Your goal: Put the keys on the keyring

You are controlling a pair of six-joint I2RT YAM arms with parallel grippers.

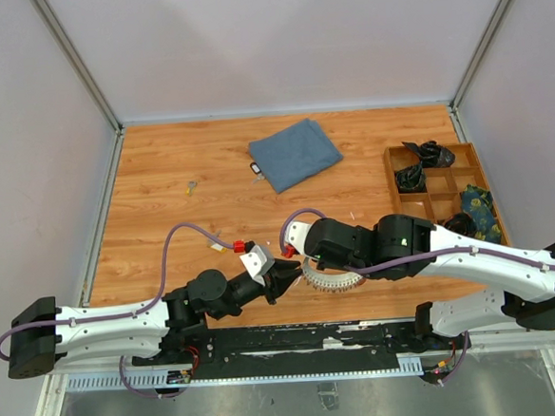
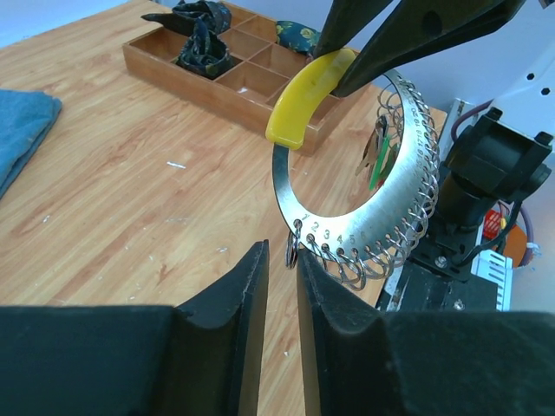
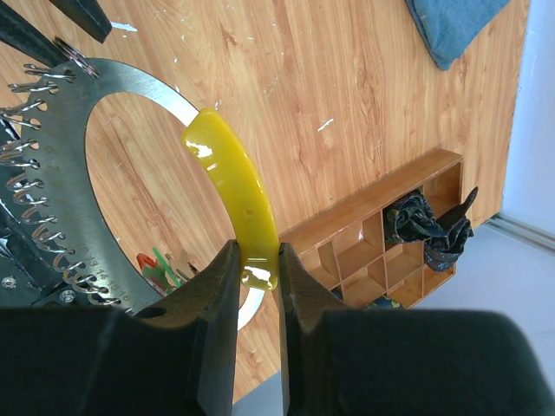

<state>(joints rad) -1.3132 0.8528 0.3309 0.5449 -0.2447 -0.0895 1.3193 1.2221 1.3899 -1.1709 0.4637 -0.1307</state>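
Keyring (image 1: 332,282), a flat steel band with numbered holes and a row of small split rings along its outer edge, clamped at its yellow plastic sleeve (image 3: 234,182) between the fingers of the right gripper (image 3: 257,260). Right jaws narrow, pressed against both faces of the sleeve. Rest of the band curving away from that grip toward the left gripper (image 2: 282,251), with the lowest-numbered holes right at the left fingertips. Left jaws nearly together, only a thin slit between them, and one small split ring (image 2: 292,251) sitting at the mouth of that slit; impossible to tell whether pinched or merely touched. From above, both grippers almost tip to tip, the left one just beside the band's left arc, the right one over its upper left arc. Green- and red-tagged keys (image 3: 160,264) dangling at the arc of the band farthest from the left fingertips, below the right gripper's grip. Well beyond both grippers on the wooden table (image 1: 164,225), a tiny metal piece (image 1: 191,185) and a small black-and-white tag (image 1: 256,169), both too small to identify, the tag just beside a folded blue cloth (image 1: 295,154). Wooden compartment tray (image 1: 438,182) holding dark bundles, well out past the right gripper on its right.
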